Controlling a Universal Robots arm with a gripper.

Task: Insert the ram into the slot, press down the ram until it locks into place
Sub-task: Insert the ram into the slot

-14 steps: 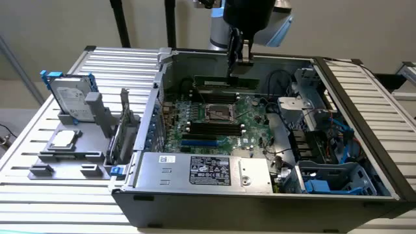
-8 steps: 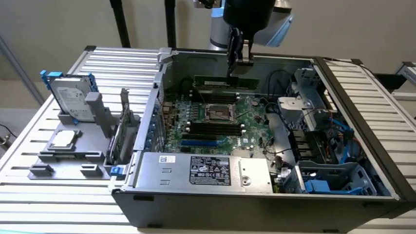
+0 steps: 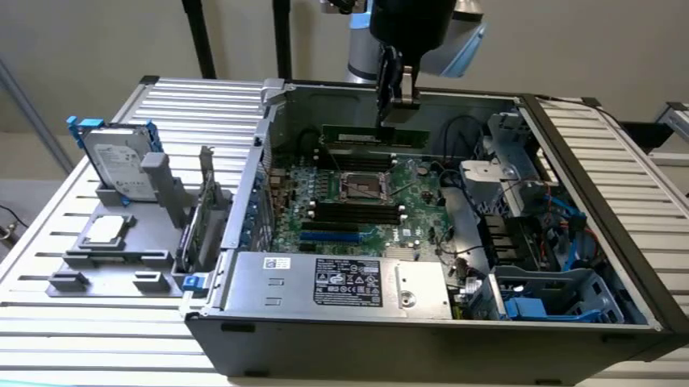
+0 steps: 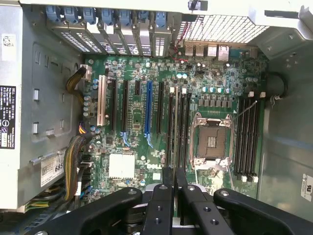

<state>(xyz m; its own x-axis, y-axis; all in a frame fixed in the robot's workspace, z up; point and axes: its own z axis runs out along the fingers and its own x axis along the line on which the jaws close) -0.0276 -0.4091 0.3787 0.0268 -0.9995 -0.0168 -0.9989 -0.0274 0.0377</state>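
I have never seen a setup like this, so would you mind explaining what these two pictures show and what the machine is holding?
It is a robot arm with a gripper working in an open computer case. The exterior view looks from off the arm; the wrist view looks down past the gripper's fingers at the green motherboard. The gripper is shut on the ram, a thin green stick, held over the board and not yet seated in a black slot. Beside the case, a grey fixture holds a hard drive.
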